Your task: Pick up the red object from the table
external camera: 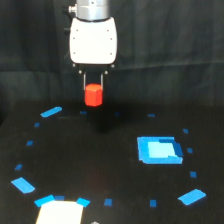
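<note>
Red object — stubby matte block, seemingly hexagonal, clamped between thin dark pincer fingers, above black matte table.

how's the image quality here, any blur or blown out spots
Exterior view: soft and blurry overall, edges smeared; the white tool body is glary and nearly featureless; a white patch at the bottom edge is blown out; the black table and backdrop swallow detail; the red object stays vivid.
</note>
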